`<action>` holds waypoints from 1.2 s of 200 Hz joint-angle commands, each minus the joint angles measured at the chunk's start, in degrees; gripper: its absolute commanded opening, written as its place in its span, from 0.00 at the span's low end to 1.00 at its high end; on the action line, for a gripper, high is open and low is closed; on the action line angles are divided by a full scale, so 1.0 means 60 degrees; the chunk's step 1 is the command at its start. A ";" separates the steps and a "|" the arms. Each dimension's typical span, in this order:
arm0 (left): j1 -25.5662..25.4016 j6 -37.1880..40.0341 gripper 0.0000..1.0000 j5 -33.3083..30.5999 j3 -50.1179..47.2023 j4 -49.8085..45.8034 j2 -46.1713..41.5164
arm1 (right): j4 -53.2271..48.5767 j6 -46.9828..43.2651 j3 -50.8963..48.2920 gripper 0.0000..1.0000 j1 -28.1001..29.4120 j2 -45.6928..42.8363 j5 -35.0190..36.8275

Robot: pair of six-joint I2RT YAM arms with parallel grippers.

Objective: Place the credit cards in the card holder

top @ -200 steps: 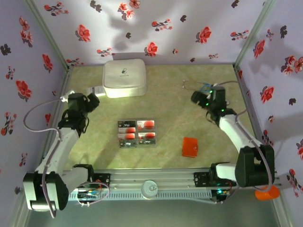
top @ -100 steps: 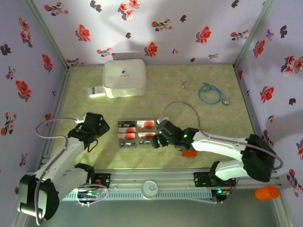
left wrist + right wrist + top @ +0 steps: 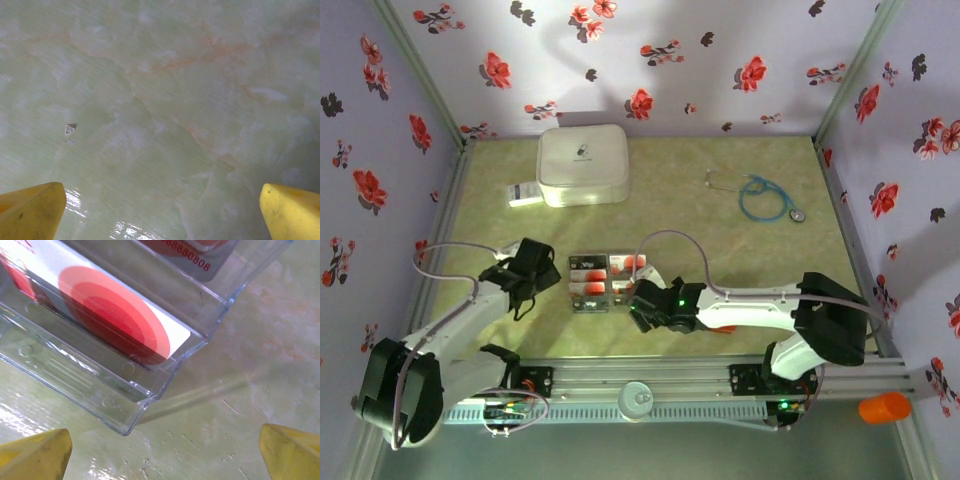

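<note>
My right gripper (image 3: 638, 304) is wide open and empty at the near right corner of the clear tray (image 3: 125, 415). The credit cards (image 3: 608, 280) lie in it, just past my fingers, long sides left to right. My left gripper (image 3: 535, 282), open too, sits farther off. The card holder (image 3: 722, 327) peeks out under my right arm.

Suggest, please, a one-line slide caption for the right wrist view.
Open right pincer facing the corner of a clear tray holding red-dotted credit cards, on a green marbled table.
</note>
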 commanded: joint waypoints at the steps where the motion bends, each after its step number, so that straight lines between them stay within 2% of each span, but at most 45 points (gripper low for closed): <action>1: -0.0166 -0.0107 1.00 -0.0333 0.0040 0.0030 0.0125 | -0.0098 -0.0158 0.0293 0.97 0.0069 0.0298 0.0428; 63: -0.0532 -0.0250 1.00 -0.0348 -0.0065 0.0260 0.0364 | -0.0110 -0.0134 0.0469 0.99 -0.0002 0.0861 0.1147; 120: -0.0926 -0.0405 1.00 -0.0347 0.0226 0.0645 0.1026 | 0.0000 -0.0012 0.0508 0.99 -0.0516 0.1098 0.1598; 176: -0.1357 -0.0453 1.00 -0.0377 0.1201 0.1343 0.2606 | -0.0188 0.0069 0.0514 0.98 -0.1688 0.1129 0.1681; 240: -0.1963 -0.0038 1.00 -0.0487 0.3458 0.1664 0.5104 | -0.0451 0.0345 0.0629 0.98 -0.3358 0.1431 0.1702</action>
